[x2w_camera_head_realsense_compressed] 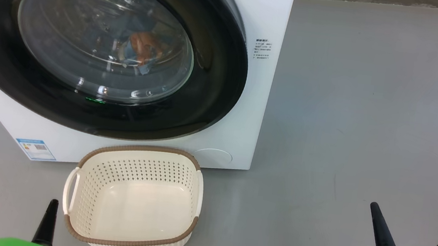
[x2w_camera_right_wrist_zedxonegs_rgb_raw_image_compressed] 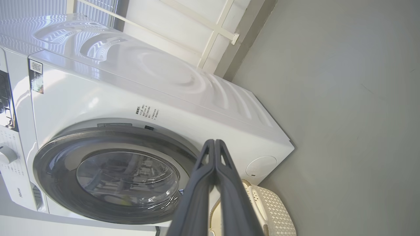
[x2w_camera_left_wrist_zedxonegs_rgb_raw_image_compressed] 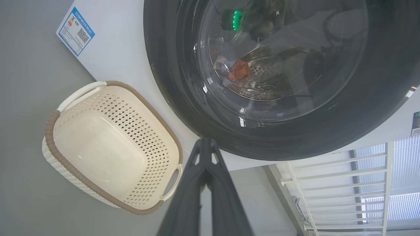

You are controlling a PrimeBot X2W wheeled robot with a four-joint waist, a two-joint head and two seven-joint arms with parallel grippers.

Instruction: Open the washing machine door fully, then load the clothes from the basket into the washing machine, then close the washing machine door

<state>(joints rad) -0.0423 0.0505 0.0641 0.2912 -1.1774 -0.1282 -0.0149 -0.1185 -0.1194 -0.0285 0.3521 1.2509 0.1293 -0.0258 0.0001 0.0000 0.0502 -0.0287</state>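
Washing machine door (x2w_camera_head_realsense_compressed: 218,77) closed at upper left, clothes (x2w_camera_head_realsense_compressed: 144,47) behind its glass; left gripper (x2w_camera_head_realsense_compressed: 53,204) and right gripper (x2w_camera_head_realsense_compressed: 375,209), bottom corners, pinched closed.

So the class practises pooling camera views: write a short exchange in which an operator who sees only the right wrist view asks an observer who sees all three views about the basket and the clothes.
Operator: My view catches only an outer corner of the basket. Is anything in it?
Observer: No. From the head view the basket is empty, its bare cream floor showing.
Operator: Then where are the clothes? My view of the glass shows only reflections.
Observer: The head view shows the clothes, an orange and blue bundle, inside the machine behind the glass of the shut washing machine door.
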